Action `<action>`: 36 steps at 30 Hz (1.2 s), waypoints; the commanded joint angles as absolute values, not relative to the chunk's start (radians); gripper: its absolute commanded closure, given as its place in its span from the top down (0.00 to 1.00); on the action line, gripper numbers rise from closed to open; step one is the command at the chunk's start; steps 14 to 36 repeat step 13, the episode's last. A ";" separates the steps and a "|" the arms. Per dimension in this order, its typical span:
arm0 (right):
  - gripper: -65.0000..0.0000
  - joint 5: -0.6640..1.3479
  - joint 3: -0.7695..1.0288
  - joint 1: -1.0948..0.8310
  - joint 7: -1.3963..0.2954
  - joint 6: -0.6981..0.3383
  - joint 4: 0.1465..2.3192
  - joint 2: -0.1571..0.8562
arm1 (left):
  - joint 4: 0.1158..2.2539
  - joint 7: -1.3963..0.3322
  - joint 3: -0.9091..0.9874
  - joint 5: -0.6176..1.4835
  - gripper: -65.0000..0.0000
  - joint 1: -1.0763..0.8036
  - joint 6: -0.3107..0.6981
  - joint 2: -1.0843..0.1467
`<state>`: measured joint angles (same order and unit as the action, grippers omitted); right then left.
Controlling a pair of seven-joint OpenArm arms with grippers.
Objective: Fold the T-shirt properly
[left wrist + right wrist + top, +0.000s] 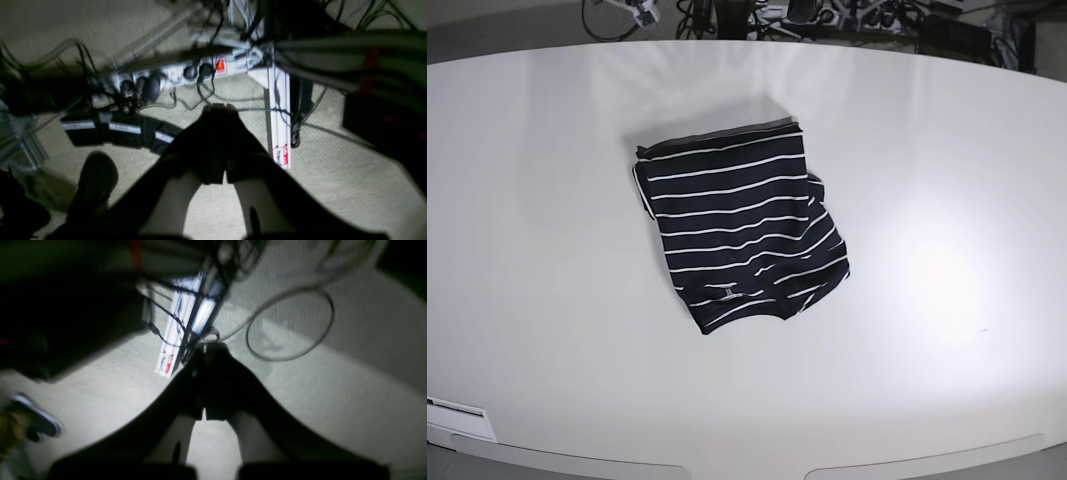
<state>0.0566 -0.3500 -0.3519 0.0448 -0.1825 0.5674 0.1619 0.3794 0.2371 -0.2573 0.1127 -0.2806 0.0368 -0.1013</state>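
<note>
White table (pixel 547 250) fills the base view; the T-shirt (pixel 739 232) lies folded in a compact block just left of its centre, collar end toward six o'clock; left gripper (pixel 218 108) and right gripper (pixel 210 348) hang over carpet, jaws closed on nothing.

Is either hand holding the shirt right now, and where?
No. Both the left hand and right hand are shut on nothing; the T-shirt lies folded on the table.

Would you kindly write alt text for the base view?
A dark navy cloth T-shirt with thin white stripes lies folded into a compact, slightly skewed rectangle near the middle of a white oval table. No arm or gripper appears in this view.
</note>
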 commanded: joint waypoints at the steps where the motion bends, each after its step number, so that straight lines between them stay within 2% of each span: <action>1: 0.00 0.043 -0.351 -0.363 0.056 -0.175 0.568 0.170 | 0.376 0.240 -0.276 0.116 0.00 -0.287 0.019 -0.100; 9: 0.00 0.040 -0.354 -0.354 0.075 -0.228 0.570 0.149 | 0.375 0.255 -0.422 0.117 0.00 -0.270 0.011 -0.086; 13: 0.00 0.039 -0.354 -0.349 0.099 -0.197 0.581 0.147 | 0.393 0.259 -0.424 0.117 0.00 -0.252 0.014 -0.086; 36: 0.00 0.039 -0.354 -0.349 0.099 -0.197 0.581 0.147 | 0.393 0.259 -0.424 0.117 0.00 -0.252 0.014 -0.086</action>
